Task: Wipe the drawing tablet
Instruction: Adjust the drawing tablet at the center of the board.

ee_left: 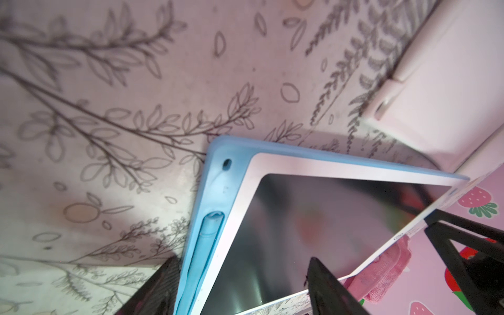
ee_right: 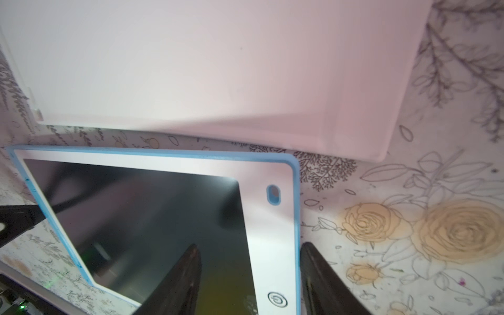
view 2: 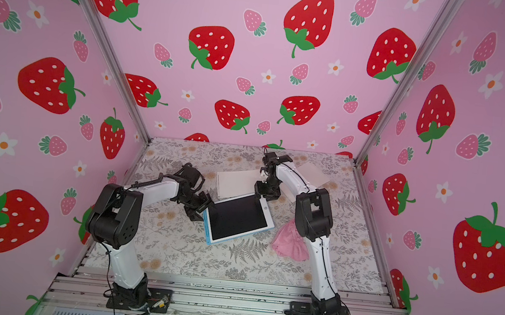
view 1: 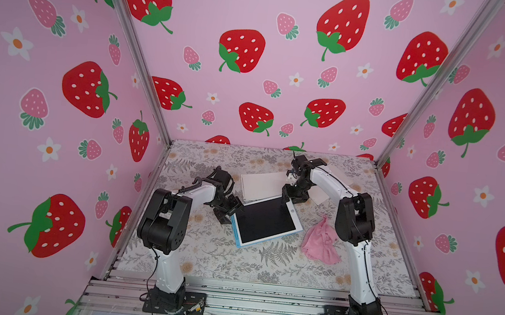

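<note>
My left gripper [ee_left: 244,272] is spread wide and holds nothing. One finger sits outside the blue edge of the drawing tablet [view 1: 265,222] and the other hangs over its dark screen, next to the slot with the blue pen [ee_left: 207,240]. My right gripper [ee_right: 249,245] is also spread and empty. It straddles the opposite edge near the far corner, on the white border strip that carries the power button [ee_right: 277,299].

The tablet lies screen up in the middle of the table [view 1: 202,255]. Its far edge is just short of some white sheets [view 1: 261,184], with a narrow strip of tablecloth showing between.

I judge the tablet thin, stiff and light, with a glossy face that slides under a sideways push. I'd steady it by the rubbery blue frame, never by pressing the screen.

The pink cloth [view 1: 322,242] lies crumpled just beside the tablet's right corner, by my right arm, and nothing is touching it. It looks soft and limp, so I'd pinch a raised fold rather than a flat part. I expect it to drag and bunch as it wipes.
</note>
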